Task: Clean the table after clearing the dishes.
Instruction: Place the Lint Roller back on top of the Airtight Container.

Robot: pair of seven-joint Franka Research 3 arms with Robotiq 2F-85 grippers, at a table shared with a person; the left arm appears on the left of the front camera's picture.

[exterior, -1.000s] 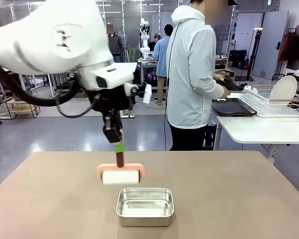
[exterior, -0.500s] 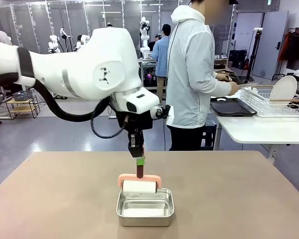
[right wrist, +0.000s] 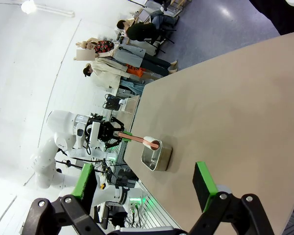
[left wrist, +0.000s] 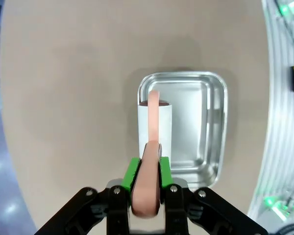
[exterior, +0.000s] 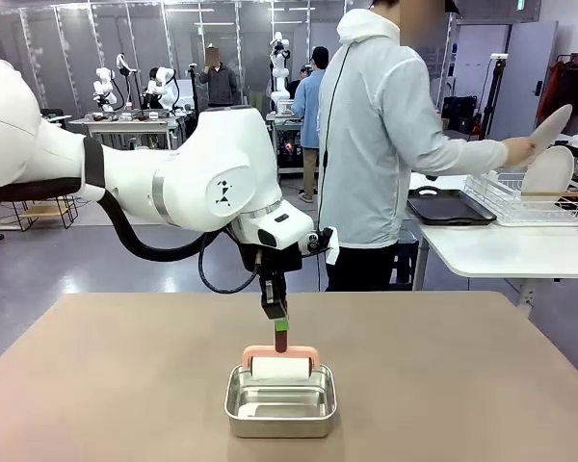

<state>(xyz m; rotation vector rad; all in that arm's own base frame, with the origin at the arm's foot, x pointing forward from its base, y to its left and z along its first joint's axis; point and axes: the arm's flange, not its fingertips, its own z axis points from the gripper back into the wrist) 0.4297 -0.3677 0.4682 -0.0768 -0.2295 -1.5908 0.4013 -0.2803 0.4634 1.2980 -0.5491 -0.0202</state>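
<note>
Left hand [left wrist: 146, 182] clamps the roller [left wrist: 155, 128] handle above the pan [left wrist: 186, 147]; right hand [right wrist: 147, 188] gapes wide.

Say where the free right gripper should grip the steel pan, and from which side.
Best guess: grip the steel pan by its thin raised rim on the short wall at the robot's right, coming down from above. The left gripper holds the pink-handled roller roughly over the middle of the pan. The right gripper is open.

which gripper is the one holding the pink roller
The left gripper: its green pads are clamped on the pink handle of the white lint roller, over the steel pan. The right gripper stands open and empty.
</note>
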